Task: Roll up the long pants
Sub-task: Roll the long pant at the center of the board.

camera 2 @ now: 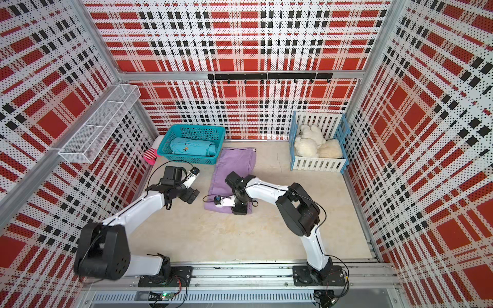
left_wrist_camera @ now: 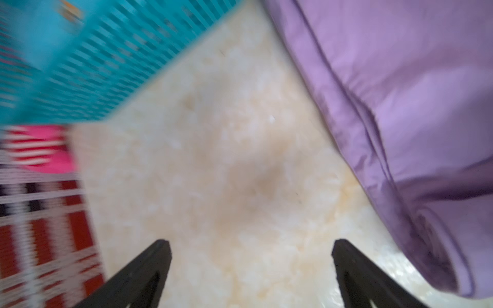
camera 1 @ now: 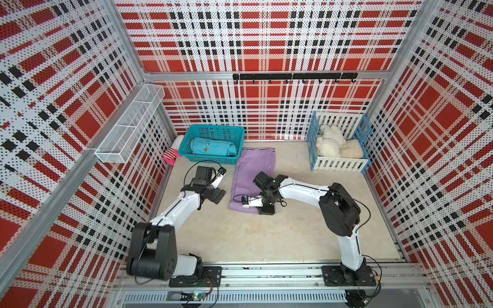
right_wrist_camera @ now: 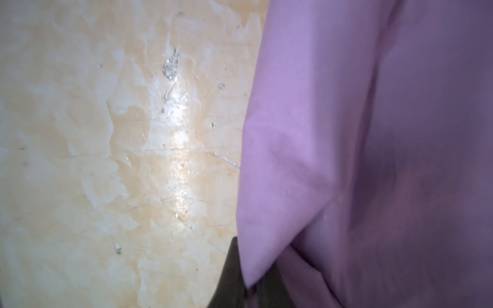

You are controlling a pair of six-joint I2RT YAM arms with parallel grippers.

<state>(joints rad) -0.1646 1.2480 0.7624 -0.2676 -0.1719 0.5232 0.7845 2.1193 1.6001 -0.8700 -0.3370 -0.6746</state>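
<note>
The long pants (camera 1: 253, 170) lie lengthwise on the table (camera 1: 293, 234), with the waistband at the far end, just beside the teal basket (camera 1: 210, 160). The right jaws are closed, pinching the pants' near edge, and cloth drapes over them. The left jaws stand wide apart and empty over bare table beside the pants.

Long pants (camera 1: 253, 170): we are seeing thin lilac cloth, matt and softly creased, with stitched seams.
Surface (right_wrist_camera: 106, 160): we are noting a glossy marbled beige sheet, scratched and reflecting light.
Basket (camera 1: 208, 159): we are recording teal plastic, perforated and slightly shiny.
Wall shelf (camera 1: 125, 133): we are entering white metal wire mesh.
Plush toys (camera 1: 329, 138): we are marking cream fluffy pile.
Crate (camera 1: 338, 165): we are listing smooth blue and white slats; whether they are wood or plastic we are not managing to tell.
</note>
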